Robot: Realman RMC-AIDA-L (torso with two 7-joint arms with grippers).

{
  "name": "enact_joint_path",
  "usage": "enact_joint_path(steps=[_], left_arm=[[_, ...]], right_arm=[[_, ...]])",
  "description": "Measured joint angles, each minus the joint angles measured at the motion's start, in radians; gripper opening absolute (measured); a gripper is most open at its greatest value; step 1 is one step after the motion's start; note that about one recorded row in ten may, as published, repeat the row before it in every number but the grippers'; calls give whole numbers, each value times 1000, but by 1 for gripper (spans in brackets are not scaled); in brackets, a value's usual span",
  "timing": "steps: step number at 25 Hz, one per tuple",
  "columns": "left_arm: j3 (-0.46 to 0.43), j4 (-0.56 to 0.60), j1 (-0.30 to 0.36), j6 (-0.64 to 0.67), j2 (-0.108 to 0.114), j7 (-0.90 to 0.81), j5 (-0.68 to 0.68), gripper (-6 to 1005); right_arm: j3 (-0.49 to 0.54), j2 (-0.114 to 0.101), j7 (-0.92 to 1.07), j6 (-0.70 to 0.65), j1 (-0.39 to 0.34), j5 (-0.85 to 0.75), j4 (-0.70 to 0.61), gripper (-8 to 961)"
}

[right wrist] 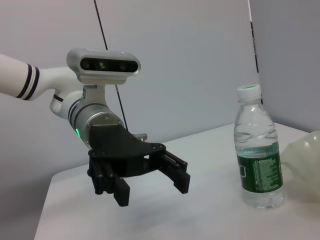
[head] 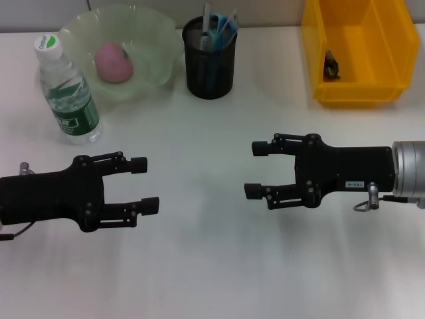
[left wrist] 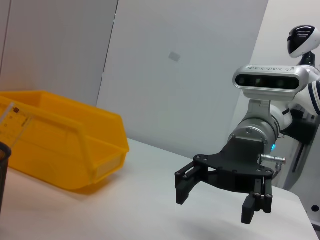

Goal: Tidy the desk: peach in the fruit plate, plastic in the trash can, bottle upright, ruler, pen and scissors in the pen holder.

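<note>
A pink peach (head: 114, 63) lies in the pale green fruit plate (head: 156, 40) at the back left. A clear water bottle (head: 66, 91) with a green label stands upright beside the plate; it also shows in the right wrist view (right wrist: 257, 147). The black mesh pen holder (head: 210, 63) holds a ruler, a pen and blue-handled scissors (head: 224, 26). A yellow bin (head: 362, 50) at the back right holds a small dark scrap (head: 331, 66). My left gripper (head: 147, 185) is open and empty over the front left of the table. My right gripper (head: 256, 170) is open and empty at the front right.
The table top (head: 212, 266) is white. The left wrist view shows the yellow bin (left wrist: 65, 145), the ruler tip (left wrist: 12, 122) and my right gripper (left wrist: 217, 200). The right wrist view shows my left gripper (right wrist: 152, 185) and the plate's edge (right wrist: 305, 160).
</note>
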Motion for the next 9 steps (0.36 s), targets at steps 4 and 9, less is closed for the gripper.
enact_joint_path(steps=[4, 9], left_arm=[[1, 0, 0, 0, 0, -12, 0, 806], [0, 0, 0, 0, -1, -13, 0, 806]], right_arm=[[0, -1, 0, 0, -1, 0, 0, 823], [0, -2, -1, -1, -3, 0, -1, 823]])
